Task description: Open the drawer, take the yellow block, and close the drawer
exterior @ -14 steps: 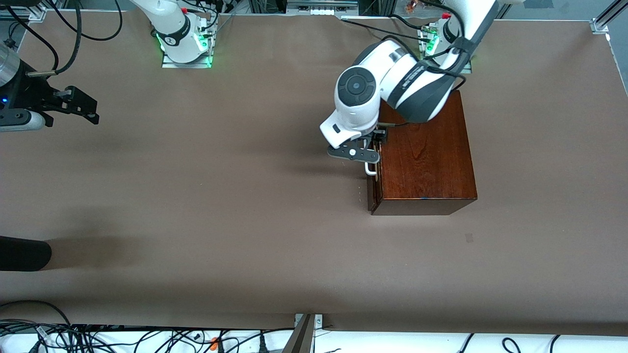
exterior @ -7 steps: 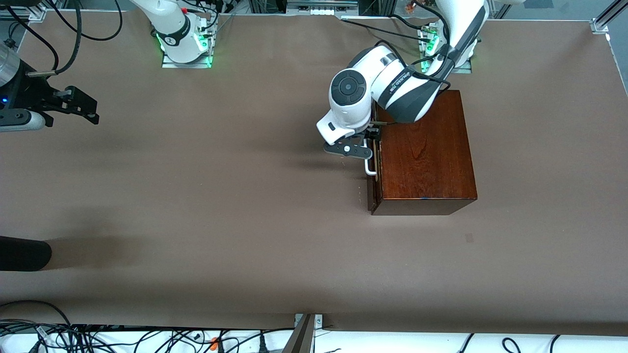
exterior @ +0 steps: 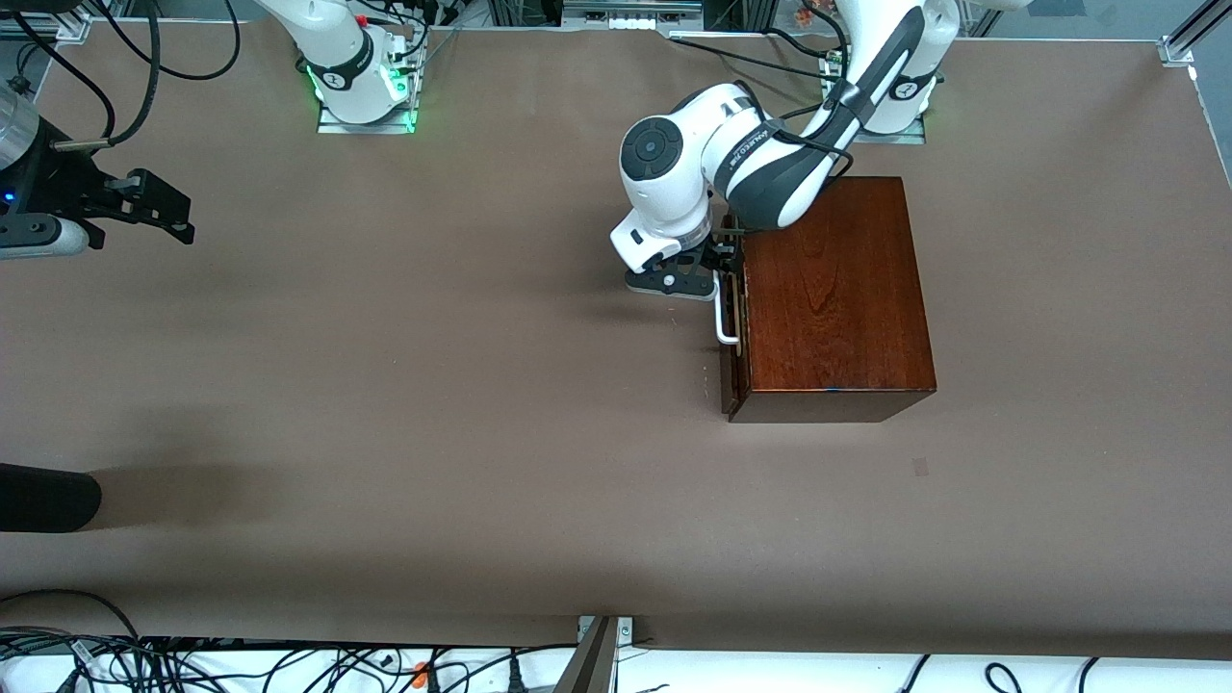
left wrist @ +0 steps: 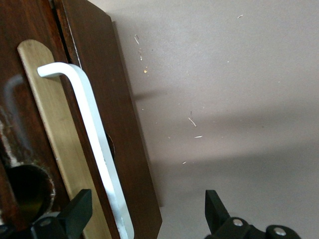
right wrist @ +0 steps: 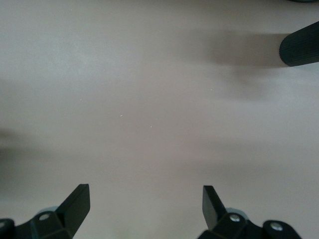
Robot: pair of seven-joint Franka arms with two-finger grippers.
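Note:
The dark reddish-brown wooden box (exterior: pixel 833 298) stands toward the left arm's end of the table. Its drawer (exterior: pixel 729 380) faces the right arm's end, and the drawer front sits close against the box. The white handle (exterior: pixel 724 322) runs along that front. My left gripper (exterior: pixel 727 269) is open at the end of the handle nearest the robots' bases. In the left wrist view the handle (left wrist: pixel 94 134) passes between the spread fingers of the left gripper (left wrist: pixel 147 201), untouched. My right gripper (exterior: pixel 188 214) waits open over bare table at the right arm's end, as the right wrist view (right wrist: pixel 145 194) shows. The yellow block is hidden.
A dark rounded object (exterior: pixel 48 498) pokes in at the table's edge on the right arm's end, also seen in the right wrist view (right wrist: pixel 299 47). Cables (exterior: pixel 192 664) lie along the table's near edge. A brass plate (left wrist: pixel 60 149) backs the handle.
The left arm's wrist has shifted along the drawer front toward the robots' bases, bringing the gripper to the handle's end. The box, the drawer and the right arm have not moved.

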